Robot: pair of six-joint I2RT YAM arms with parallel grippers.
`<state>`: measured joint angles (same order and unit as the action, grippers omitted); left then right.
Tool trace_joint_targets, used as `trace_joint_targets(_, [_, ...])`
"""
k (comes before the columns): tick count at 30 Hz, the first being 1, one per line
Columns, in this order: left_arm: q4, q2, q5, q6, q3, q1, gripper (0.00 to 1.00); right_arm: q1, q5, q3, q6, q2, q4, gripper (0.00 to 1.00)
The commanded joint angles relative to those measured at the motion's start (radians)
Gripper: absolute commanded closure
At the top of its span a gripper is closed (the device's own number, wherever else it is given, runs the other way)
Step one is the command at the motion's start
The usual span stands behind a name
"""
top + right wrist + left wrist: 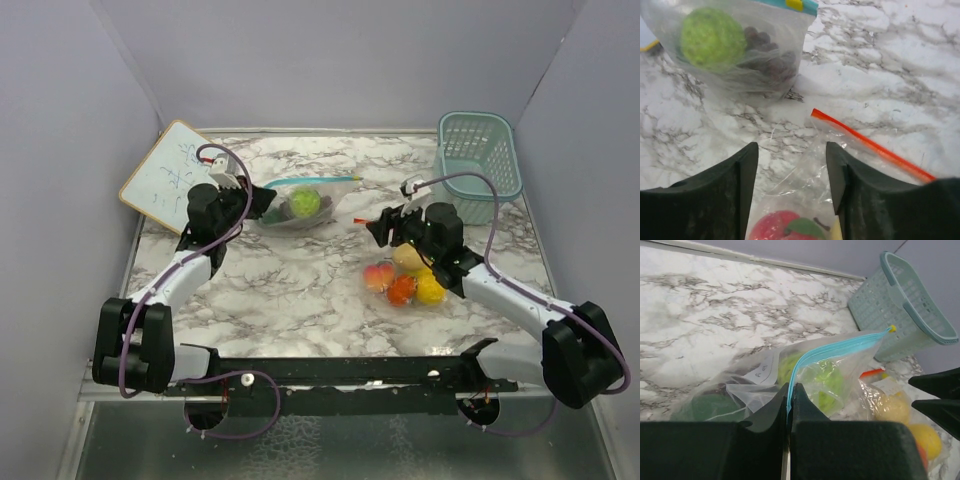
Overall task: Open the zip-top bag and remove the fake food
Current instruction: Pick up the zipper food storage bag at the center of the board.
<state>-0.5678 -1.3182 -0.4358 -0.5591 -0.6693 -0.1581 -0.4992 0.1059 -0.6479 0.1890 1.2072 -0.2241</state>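
A clear zip-top bag with a blue zip (300, 205) lies at the table's middle back, holding a green ball (306, 203) and dark purple grapes (767, 55). My left gripper (262, 200) is shut on its blue zip strip (800, 360) at the bag's left end. A second clear bag with a red-orange zip (405, 280) holds a peach (378, 275), an orange (401, 290) and a lemon (430, 290). My right gripper (792, 172) is open just above this bag's mouth end, with the red zip (870, 145) beside its right finger.
A light-blue plastic basket (478, 165) stands at the back right. A small whiteboard (170, 175) leans at the back left. Grey walls close in the marble table (300, 300) on three sides.
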Motion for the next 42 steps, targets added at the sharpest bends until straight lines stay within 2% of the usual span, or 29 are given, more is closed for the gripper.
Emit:
trace_joint_targets(1, [0.184, 0.052, 0.142, 0.066, -0.037, 0.005, 1.00, -0.006, 0.089, 0.072, 0.007, 0.040, -0.319, 0.31])
trace_joint_targets(3, [0.213, 0.058, 0.155, 0.074, -0.049, 0.005, 1.00, -0.006, 0.158, 0.085, -0.017, 0.077, -0.425, 0.26])
trace_joint_targets(6, [0.278, 0.054, 0.181, 0.086, -0.084, 0.005, 1.00, -0.004, 0.280, 0.069, -0.077, 0.166, -0.551, 0.24])
trace_joint_targets(12, [0.347, 0.061, 0.222, 0.095, -0.123, 0.006, 1.00, 0.042, 0.434, -0.043, -0.090, 0.317, -0.647, 0.16])
trace_joint_targets(18, [0.371, 0.076, 0.245, 0.103, -0.120, 0.006, 1.00, 0.106, 0.548, -0.204, -0.090, 0.444, -0.652, 0.10])
trace_joint_targets(25, [0.393, 0.094, 0.248, 0.110, -0.130, 0.006, 1.00, 0.138, 0.746, -0.406, -0.037, 0.626, -0.642, 0.11])
trace_joint_targets(30, [0.414, 0.102, 0.260, 0.118, -0.140, 0.007, 1.00, 0.139, 0.861, -0.492, 0.015, 0.707, -0.661, 0.19])
trace_joint_targets(33, [0.422, 0.096, 0.256, 0.118, -0.149, 0.008, 1.00, 0.138, 0.891, -0.501, 0.023, 0.722, -0.663, 0.21])
trace_joint_targets(35, [0.422, 0.088, 0.244, 0.113, -0.157, 0.008, 1.00, 0.139, 0.894, -0.498, 0.015, 0.719, -0.654, 0.26])
trace_joint_targets(39, [0.417, 0.076, 0.226, 0.109, -0.164, 0.008, 1.00, 0.139, 0.890, -0.482, 0.003, 0.707, -0.644, 0.48])
trace_joint_targets(42, [0.424, 0.078, 0.238, 0.111, -0.161, 0.008, 1.00, 0.141, 0.897, -0.476, -0.005, 0.694, -0.635, 0.76])
